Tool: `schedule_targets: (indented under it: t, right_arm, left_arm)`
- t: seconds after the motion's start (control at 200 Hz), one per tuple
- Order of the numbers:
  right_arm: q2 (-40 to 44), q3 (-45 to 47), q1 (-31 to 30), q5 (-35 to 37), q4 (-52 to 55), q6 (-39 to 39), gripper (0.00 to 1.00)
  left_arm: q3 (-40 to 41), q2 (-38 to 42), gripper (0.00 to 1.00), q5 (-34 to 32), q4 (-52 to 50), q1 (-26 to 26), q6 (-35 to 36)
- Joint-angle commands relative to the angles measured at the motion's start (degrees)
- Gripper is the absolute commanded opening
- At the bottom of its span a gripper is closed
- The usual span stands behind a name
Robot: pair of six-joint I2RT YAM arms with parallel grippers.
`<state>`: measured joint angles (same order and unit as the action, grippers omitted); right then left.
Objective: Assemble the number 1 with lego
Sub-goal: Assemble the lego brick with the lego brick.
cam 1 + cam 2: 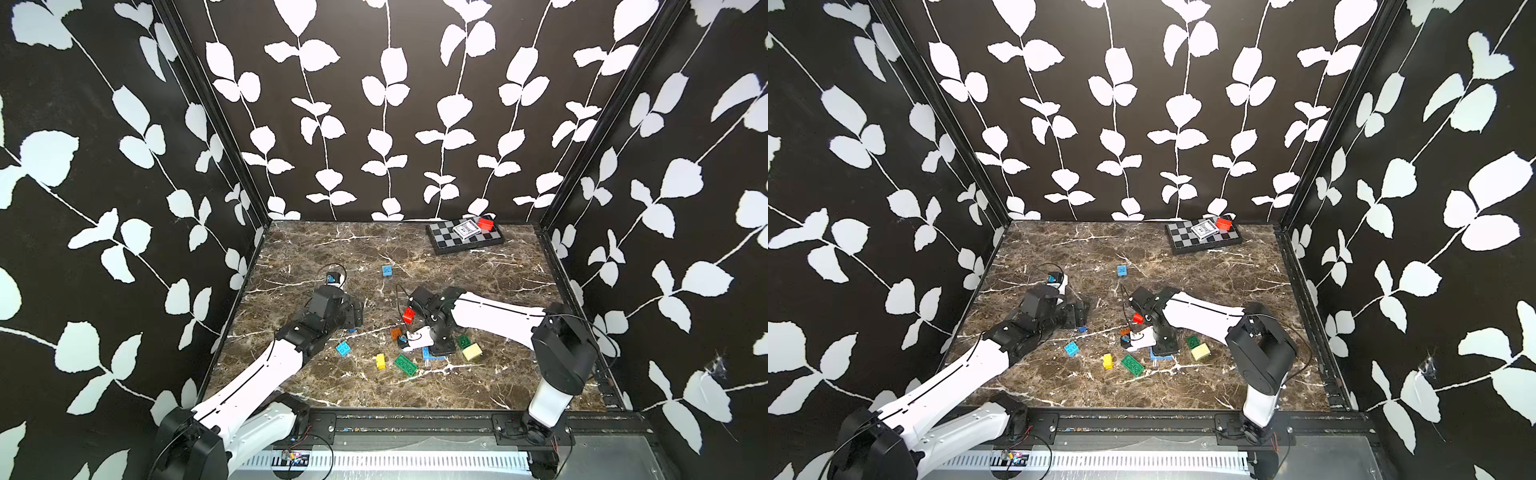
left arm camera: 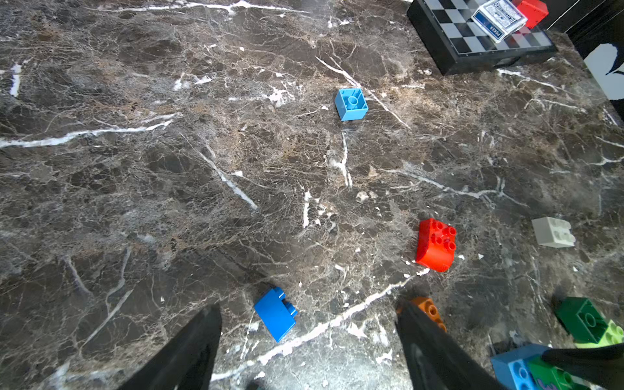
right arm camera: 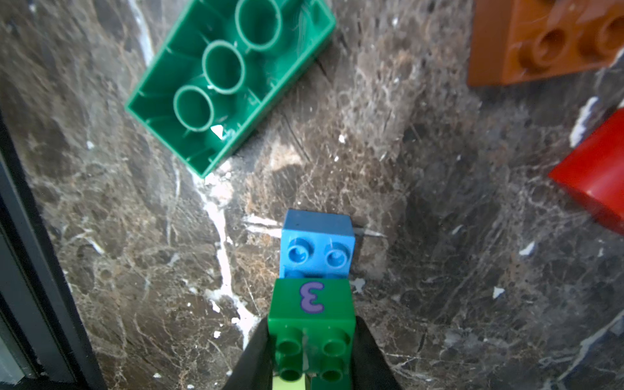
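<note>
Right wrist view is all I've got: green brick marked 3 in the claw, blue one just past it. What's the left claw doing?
Observer: The left claw is open, pointed at a dark blue brick lying on its side.
Operator: Anything off the tabletop?
Observer: Another red brick sits on a chessboard at the far edge, beside a card deck.
Operator: Spares near my green brick?
Observer: A yellow brick lies beside the long green brick, outside your frame.

In a top view, the chessboard lies at the worktop's upper right, carrying a card box and a corner brick. A lone brick sits mid-frame; below it, a long brick lies just right of a small brick.
</note>
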<state>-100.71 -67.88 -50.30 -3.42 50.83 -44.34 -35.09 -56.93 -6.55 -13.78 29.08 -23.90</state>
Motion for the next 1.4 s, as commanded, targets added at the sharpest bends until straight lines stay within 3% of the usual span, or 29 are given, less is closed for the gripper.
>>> schedule_targets:
  t: [0.0,0.225,0.75,1.015,1.155,1.395]
  right_arm:
    - [-1.66,3.52,-1.06,2.21,0.43,2.04,0.19]
    - [-2.36,5.14,-2.51,2.44,-2.09,4.78,0.18]
    - [-12.25,-2.64,-5.77,5.66,1.81,8.97,0.11]
    - [-11.84,-1.9,-5.98,0.96,-3.7,13.11,0.09]
    - [-11.2,-1.0,-5.96,0.82,-4.91,13.77,0.17]
    - [-8.3,-0.58,-5.87,2.33,-5.65,14.2,0.48]
  left_arm:
    - [0.47,0.43,0.84,-0.52,0.06,-0.43,0.35]
    - [0.49,0.15,0.84,-0.63,0.31,-0.51,0.08]
    - [0.48,1.12,0.83,-1.37,-1.11,-0.47,-0.12]
    - [0.16,1.29,0.83,-1.43,-1.67,-0.58,0.42]
    - [-0.13,1.36,0.83,-1.49,-2.13,-0.69,0.69]
    - [-0.32,1.64,0.83,-1.51,-2.3,-0.74,0.57]
